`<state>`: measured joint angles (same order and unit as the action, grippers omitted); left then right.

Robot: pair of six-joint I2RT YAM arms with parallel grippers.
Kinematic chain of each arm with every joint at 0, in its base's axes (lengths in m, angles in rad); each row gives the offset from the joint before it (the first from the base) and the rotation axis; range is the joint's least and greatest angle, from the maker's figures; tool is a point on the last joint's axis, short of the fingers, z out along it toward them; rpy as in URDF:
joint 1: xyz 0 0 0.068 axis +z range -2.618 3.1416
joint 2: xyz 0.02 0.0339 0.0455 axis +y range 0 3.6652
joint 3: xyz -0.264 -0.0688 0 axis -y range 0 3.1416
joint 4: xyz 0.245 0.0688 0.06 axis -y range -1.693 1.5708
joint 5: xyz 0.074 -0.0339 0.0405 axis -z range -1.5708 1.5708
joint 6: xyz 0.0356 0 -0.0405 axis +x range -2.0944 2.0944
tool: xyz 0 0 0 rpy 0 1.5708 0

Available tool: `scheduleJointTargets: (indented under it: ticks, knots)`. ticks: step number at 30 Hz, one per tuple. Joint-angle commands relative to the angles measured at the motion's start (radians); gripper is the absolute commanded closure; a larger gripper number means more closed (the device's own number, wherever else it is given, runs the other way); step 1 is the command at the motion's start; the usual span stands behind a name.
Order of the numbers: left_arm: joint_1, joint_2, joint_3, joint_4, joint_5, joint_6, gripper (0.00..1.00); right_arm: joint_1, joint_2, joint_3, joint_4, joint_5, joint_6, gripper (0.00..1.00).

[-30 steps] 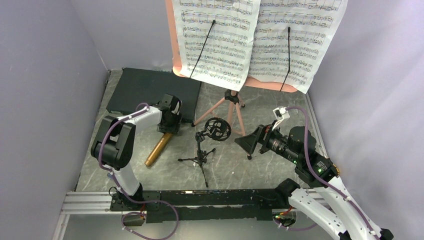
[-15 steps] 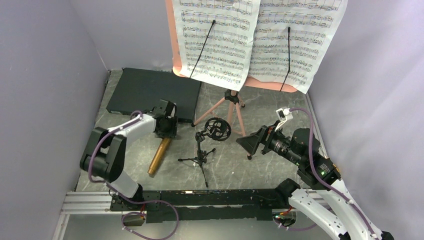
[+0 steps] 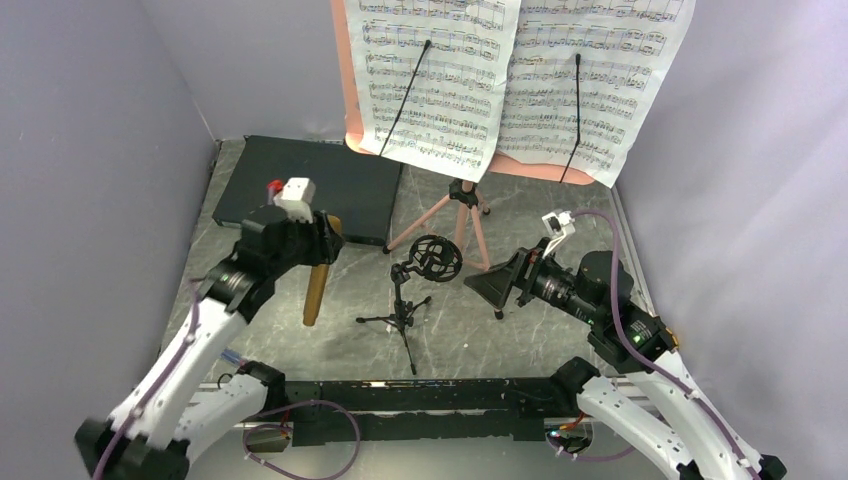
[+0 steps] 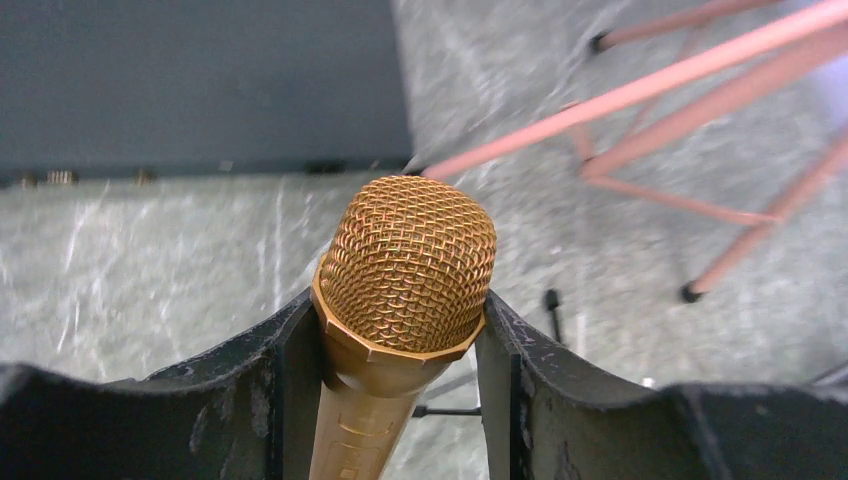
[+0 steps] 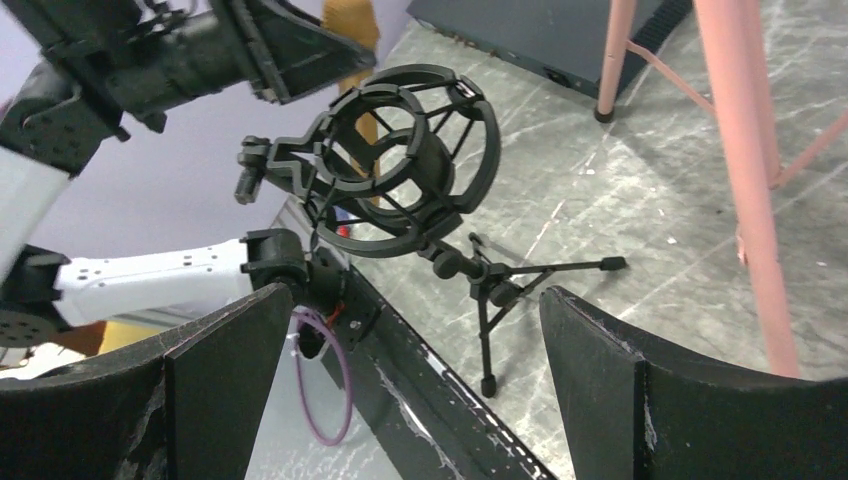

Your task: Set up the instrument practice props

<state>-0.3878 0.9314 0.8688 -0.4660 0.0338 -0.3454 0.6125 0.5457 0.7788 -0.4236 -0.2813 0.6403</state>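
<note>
The left gripper (image 3: 322,243) clasps the gold microphone (image 3: 317,292); the right gripper (image 3: 486,293) (fingers (image 3: 506,274) spread wide) faces the black mic stand (image 3: 404,298).

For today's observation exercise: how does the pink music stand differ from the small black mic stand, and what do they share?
Colour: the music stand is pink-copper; the mic stand is black.
Height: the music stand rises far above the mic stand.
Load: the music stand carries two sheet-music pages; the mic stand's ring mount is empty.
Both stand on tripod legs.

Left arm (image 3: 185,355): centre left, reaching up-frame.
Left gripper (image 3: 322,243): clamped on mic (image 3: 315,295).
Right gripper (image 3: 497,285): centre right, jaws wide, pointing left.
</note>
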Motion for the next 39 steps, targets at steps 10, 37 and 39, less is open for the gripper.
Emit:
scheduleJointTargets:
  ticks: [10, 37, 39]
  knots:
    - [-0.004, -0.438, -0.085, 0.387, 0.546, 0.027, 0.97, 0.006, 0.045, -0.111, 0.301, -0.150, 0.163, 0.06]
    - [-0.003, -0.408, -0.076, 0.468, 0.733, -0.017, 0.97, 0.057, 0.149, -0.146, 0.461, -0.195, 0.307, 0.61]
    - [-0.003, -0.403, -0.074, 0.468, 0.729, -0.015, 0.97, 0.061, 0.141, -0.151, 0.457, -0.193, 0.317, 0.66]
